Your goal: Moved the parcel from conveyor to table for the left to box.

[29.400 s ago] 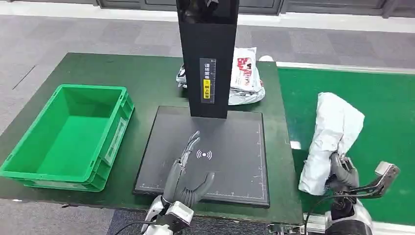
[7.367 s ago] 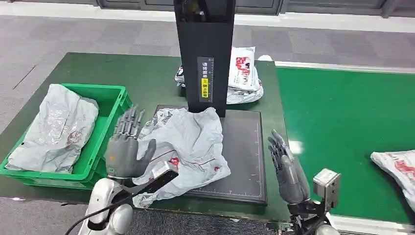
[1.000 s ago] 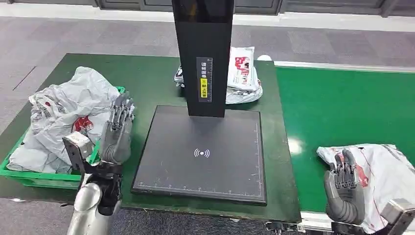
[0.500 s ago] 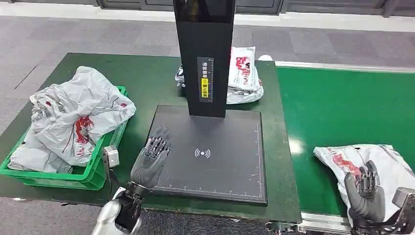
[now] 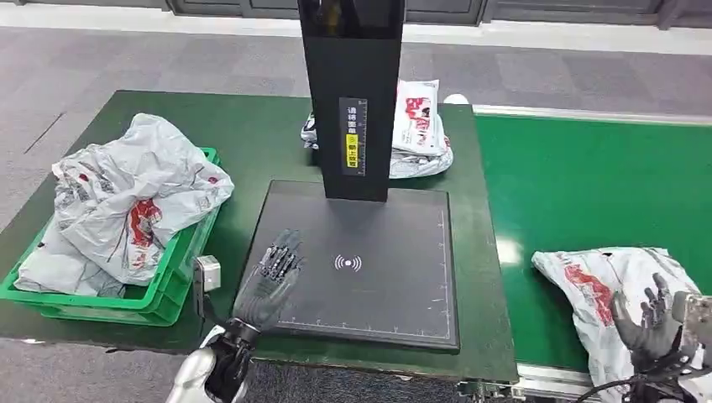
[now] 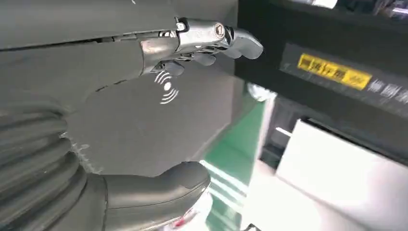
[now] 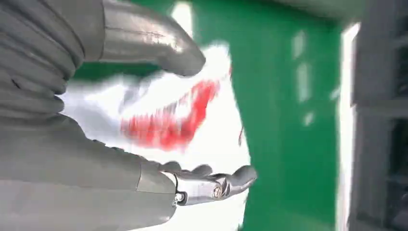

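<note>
A green crate [image 5: 180,281] heaped with grey mailer bags [image 5: 126,201] sits at the left end of the dark green table [image 5: 252,134]; beside it the left hand [image 5: 270,275] hovers over the near left corner of the black scanner pad [image 5: 395,252], fingers spread and holding nothing. Behind the pad rises the scanner's black column [image 5: 353,92], with more bags [image 5: 420,126] piled at its back. On the green conveyor [image 5: 579,176] lies the parcel [image 5: 604,294], a white bag with red print, and the right hand [image 5: 646,323] is over its near end, fingers apart, not yet gripping. To do this well, the hand should probably gather a firm bunch of the slack film before lifting, since a loose pinch could slip. The right wrist view shows thumb and fingers [image 7: 216,183] straddling the parcel [image 7: 192,120], blurred; the head view leaves that unclear. The left wrist view confirms an empty hand [image 6: 192,43] above the pad's wireless symbol [image 6: 166,86]
</note>
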